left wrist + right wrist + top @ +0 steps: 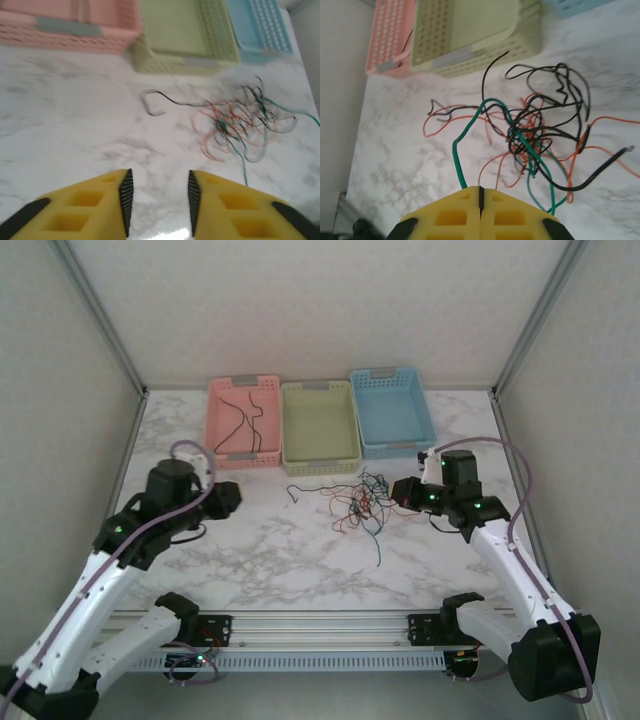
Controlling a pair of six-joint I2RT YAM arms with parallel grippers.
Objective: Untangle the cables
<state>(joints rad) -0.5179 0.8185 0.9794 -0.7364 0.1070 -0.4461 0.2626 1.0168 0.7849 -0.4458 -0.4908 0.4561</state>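
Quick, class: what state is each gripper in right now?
The left gripper: open, holding nothing.
The right gripper: shut; a green cable runs in at its tips, but whether it is pinched cannot be told.

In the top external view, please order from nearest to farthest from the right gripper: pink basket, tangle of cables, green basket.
From the right gripper:
1. tangle of cables, right beside its fingertips.
2. green basket, farther back, middle of the row.
3. pink basket, left end of the row.
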